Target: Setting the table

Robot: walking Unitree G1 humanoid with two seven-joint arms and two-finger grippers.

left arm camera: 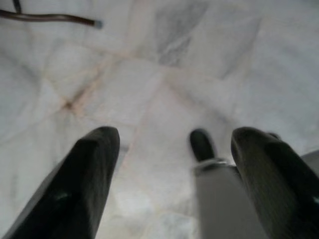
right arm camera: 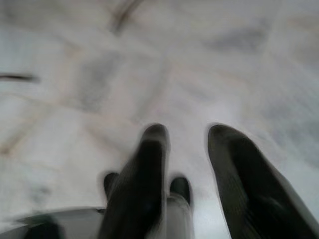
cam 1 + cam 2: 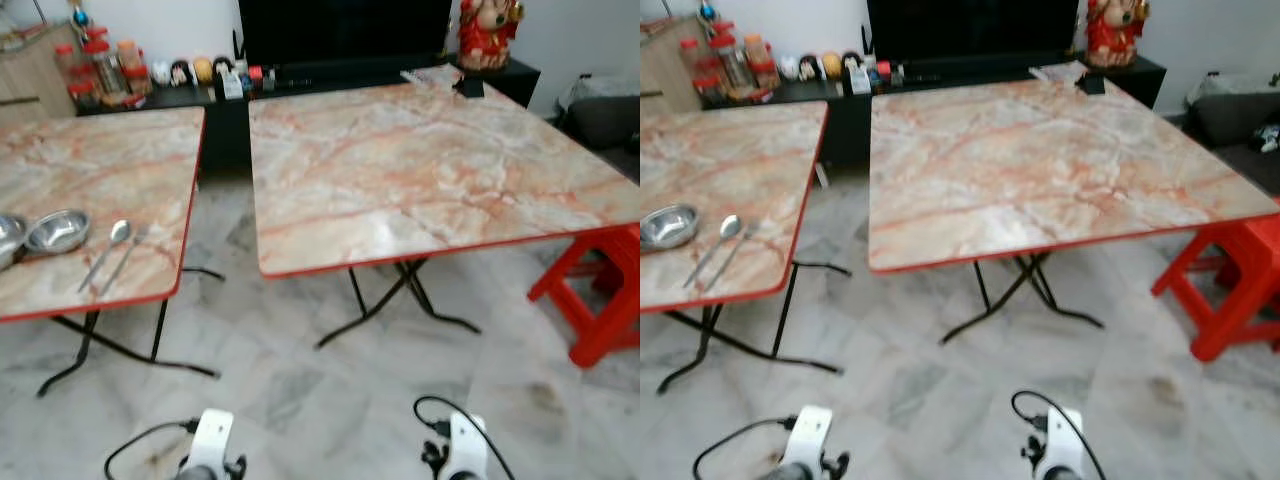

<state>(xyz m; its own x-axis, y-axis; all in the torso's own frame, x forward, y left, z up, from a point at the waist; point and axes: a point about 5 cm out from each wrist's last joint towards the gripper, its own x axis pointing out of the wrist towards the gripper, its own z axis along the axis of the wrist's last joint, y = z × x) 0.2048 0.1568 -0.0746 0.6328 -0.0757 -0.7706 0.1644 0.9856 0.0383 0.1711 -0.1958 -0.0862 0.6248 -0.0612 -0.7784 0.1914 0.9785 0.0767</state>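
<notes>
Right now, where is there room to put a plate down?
The right table is bare almost everywhere; only its far corner holds small things by the black cabinet. The left table is crowded near its front edge, around the metal bowl and spoon.

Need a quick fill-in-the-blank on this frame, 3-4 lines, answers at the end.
1. The steel bowl sits on the ______ of the two marble-pattern tables.
2. Beside the bowl lie a fork and a ______.
3. The stool next to the right table is coloured ______.
4. The left gripper and right gripper both hang over the ______.

Answers: left; spoon; red; floor
</notes>
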